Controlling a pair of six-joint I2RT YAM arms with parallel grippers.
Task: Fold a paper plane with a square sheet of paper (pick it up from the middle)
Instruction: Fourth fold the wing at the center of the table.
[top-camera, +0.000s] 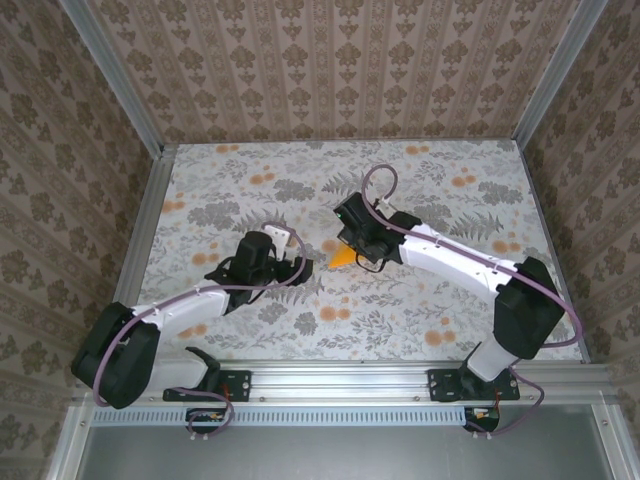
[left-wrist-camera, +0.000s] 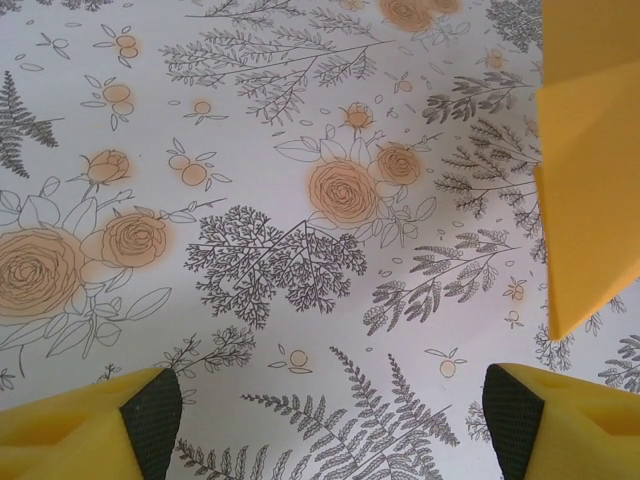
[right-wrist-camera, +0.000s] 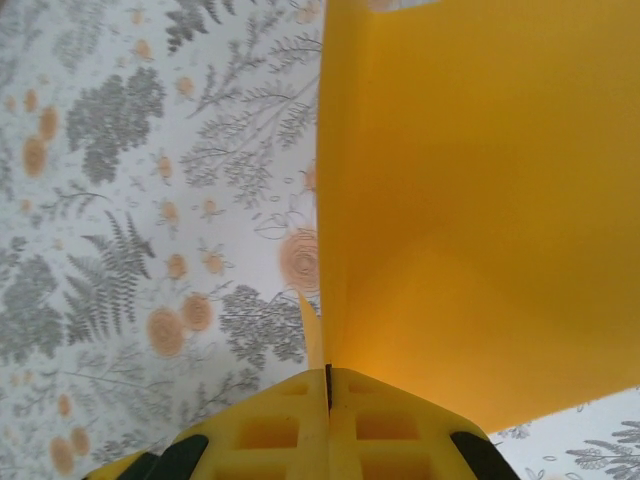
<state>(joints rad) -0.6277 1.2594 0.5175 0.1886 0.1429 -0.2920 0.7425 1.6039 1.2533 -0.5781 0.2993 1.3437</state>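
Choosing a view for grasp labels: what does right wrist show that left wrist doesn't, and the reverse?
Right wrist: the right gripper shut on the paper, with the sheet fanning up out of the closed jaws. Left wrist: the left gripper open with nothing between its fingers, and a pointed corner of the paper at the right of frame, apart from those fingers. Shared: the orange-yellow paper and the floral table cover.
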